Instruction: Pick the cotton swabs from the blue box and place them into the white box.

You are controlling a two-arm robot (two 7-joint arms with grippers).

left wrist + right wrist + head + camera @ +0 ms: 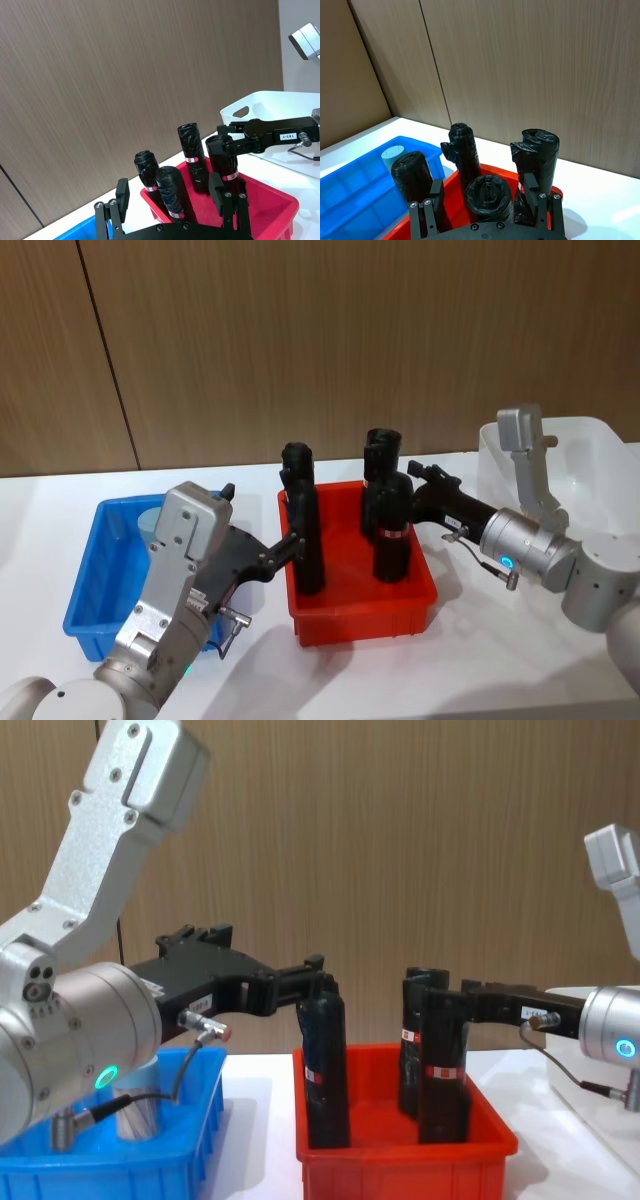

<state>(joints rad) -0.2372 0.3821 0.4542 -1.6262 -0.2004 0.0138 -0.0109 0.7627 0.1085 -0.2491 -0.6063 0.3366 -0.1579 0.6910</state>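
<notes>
1. Head view: three bins are set in a row on the white table, with the blue box on the robot's left, a red bin in the middle and the white box on the right.
2. One jar of cotton swabs, clear with a pale blue lid, is seen standing at the far end of the blue box, partly hidden by the left arm.
3. Four black cylinders are stood upright in the red bin; each is wrapped in black film and banded by a red-and-white label whose print cannot be read.
4. The left gripper is held at the red bin's left edge, its fingers parted, with the nearest black cylinder between them; contact cannot be told.
5. The right gripper is reached in from the white box side to the tops of the cylinders, its fingers spread and nothing gripped.
6. On the right gripper's body a small white sticker is seen from the left wrist view; it seems to read "T83-1".
</notes>
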